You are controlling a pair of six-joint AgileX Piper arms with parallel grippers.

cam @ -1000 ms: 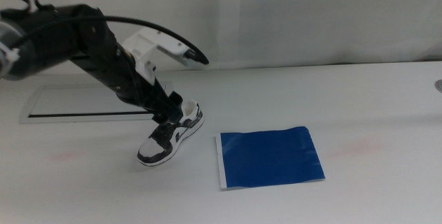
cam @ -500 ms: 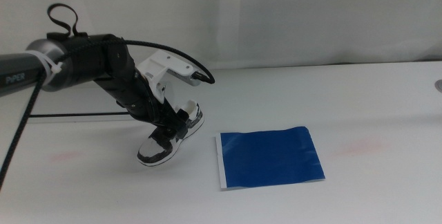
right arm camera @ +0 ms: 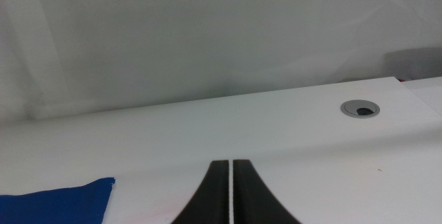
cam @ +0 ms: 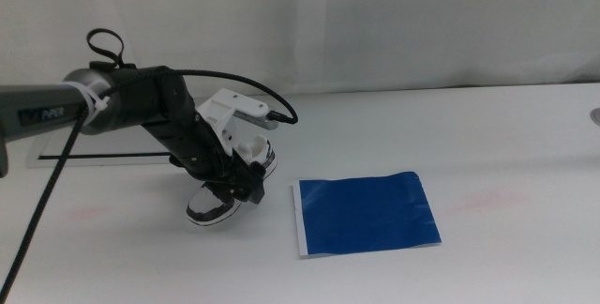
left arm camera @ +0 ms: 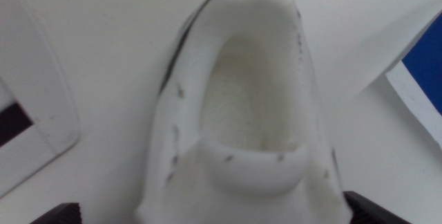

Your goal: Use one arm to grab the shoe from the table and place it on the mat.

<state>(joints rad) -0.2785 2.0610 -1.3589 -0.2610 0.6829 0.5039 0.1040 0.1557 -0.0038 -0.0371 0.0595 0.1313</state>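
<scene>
Just left of the flat dark-blue rectangular mat (cam: 367, 213), the small black-and-white sneaker (cam: 225, 191) sits on the white tabletop (cam: 487, 154) with the left gripper (cam: 242, 180) straddling its midfoot, jaws apart, while the right gripper (right arm camera: 231, 195) waits beyond, pressed together.

Black jointed arm (cam: 155, 107), grey "PIPER" segment, looping black cables, white tool block.

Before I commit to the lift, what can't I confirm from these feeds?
- Left gripper contact with the shoe: middle view, the arm hides it; left wrist view crops the jaws at the frame edge.
- Shoe midsection: middle view, behind the gripper.
- Mat: wrist views show only a corner.
- Right gripper: outside middle view.
</scene>
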